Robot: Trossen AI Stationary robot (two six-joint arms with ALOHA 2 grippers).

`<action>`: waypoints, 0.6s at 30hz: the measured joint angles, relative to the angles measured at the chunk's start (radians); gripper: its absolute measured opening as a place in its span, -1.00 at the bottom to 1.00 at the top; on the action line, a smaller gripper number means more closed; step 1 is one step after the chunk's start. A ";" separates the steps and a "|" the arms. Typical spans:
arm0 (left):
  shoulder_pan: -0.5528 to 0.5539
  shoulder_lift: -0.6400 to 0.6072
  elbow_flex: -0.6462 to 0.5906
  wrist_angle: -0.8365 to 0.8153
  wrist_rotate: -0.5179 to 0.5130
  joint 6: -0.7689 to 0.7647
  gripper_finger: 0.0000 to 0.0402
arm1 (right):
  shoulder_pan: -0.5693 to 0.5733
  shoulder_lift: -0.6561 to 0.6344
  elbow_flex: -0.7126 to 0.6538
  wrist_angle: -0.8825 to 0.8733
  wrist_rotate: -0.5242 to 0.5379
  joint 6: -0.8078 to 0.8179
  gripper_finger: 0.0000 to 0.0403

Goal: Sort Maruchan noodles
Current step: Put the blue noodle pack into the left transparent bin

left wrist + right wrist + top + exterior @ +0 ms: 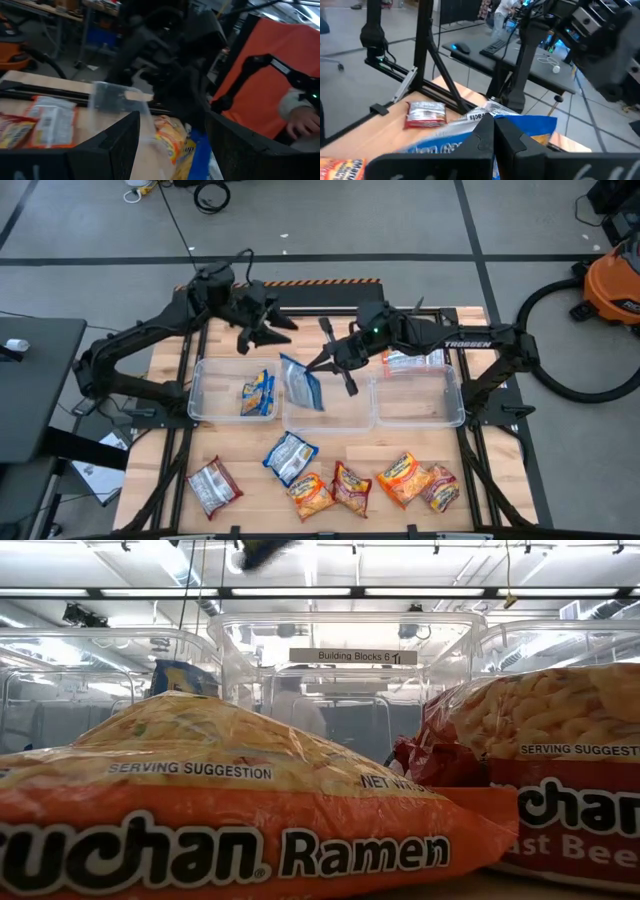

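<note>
Blue-and-white packet (pixel 485 131) sits pinched between my right gripper's (pixel 493 134) fingers, which are closed tight on its upper edge; it dangles below the wrist. From above, that right gripper (pixel 322 364) hangs over the clear bins, and the packet (pixel 301 384) droops above the middle bin (pixel 330 423), close to the wall it shares with the left bin (pixel 200 395).

Left bin already holds blue packets (pixel 259 393). Right bin (pixel 452 408) has a red-and-silver packet (pixel 410 360) behind it, on the table. My left gripper (pixel 262 332) is moving behind the left bin, fingers spread, carrying nothing.

Unsorted on the near table: a red-and-silver packet (pixel 212 485), another blue one (pixel 290 457), orange ones (pixel 311 495) (pixel 404 477) and red ones (pixel 351 486) (pixel 440 488).

Risks, as I judge them:
- Grip is on one thin crinkly edge. The film could slide out mid-carry and drop into the middle bin instead of with the other blues.
- The hanging packet is limp. If I move sideways too low, its bottom edge may catch the dividing wall and fold or drag the bin.
- My left arm is close to the left bin's far side; crossing toward it risks contact between the arms.
- A release from this height may let the packet flutter and land propped on a rim.
</note>
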 joint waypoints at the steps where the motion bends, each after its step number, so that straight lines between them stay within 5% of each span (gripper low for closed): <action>1: -0.018 0.000 0.000 0.000 -0.006 0.000 0.16 | 0.007 -0.003 0.000 -0.002 0.000 0.009 -0.98; 18: -0.240 0.106 -0.002 -0.047 -0.223 0.110 0.16 | 0.029 -0.064 -0.001 -0.131 0.030 0.049 -0.98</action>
